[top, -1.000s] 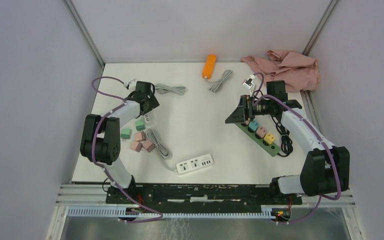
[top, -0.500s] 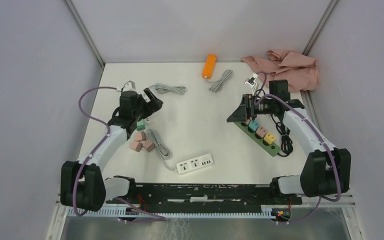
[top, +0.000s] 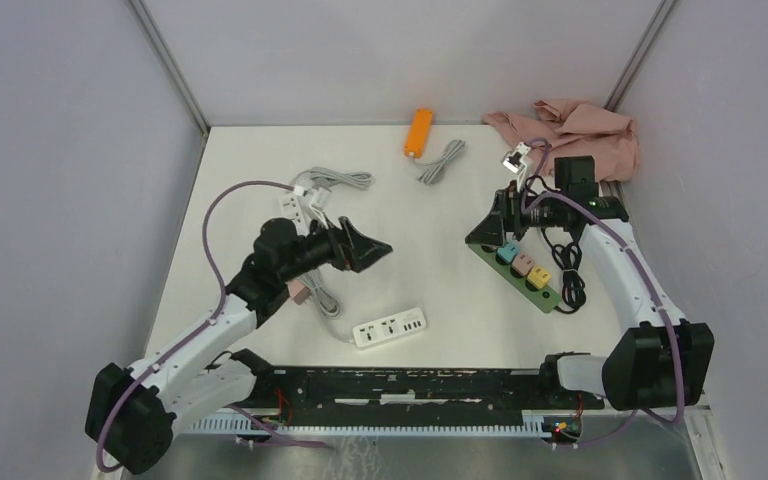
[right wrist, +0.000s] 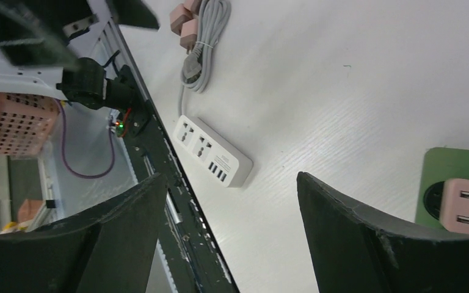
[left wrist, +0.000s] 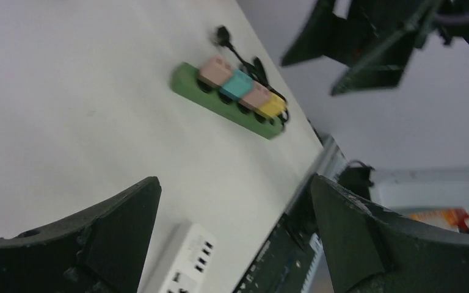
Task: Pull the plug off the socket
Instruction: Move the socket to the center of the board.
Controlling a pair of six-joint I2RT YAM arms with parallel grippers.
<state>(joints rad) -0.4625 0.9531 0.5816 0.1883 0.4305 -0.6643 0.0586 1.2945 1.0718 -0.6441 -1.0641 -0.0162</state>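
Observation:
The green socket strip lies at the right, angled toward the near edge, with teal, pink and yellow plugs standing in it. The left wrist view shows the strip with one more pink plug at its end. In the right wrist view that pink plug sits on the strip at the right edge. My right gripper hangs open over the strip's far end, holding nothing. My left gripper is open and empty above mid-table, pointing right.
A white power strip lies near the front edge, its grey cable running to loose pink plugs. A white socket, an orange strip and a pink cloth sit toward the back.
My left arm has swung from the back left toward the table's middle and its gripper has opened wider. My right gripper has shifted slightly right over the green strip's end.

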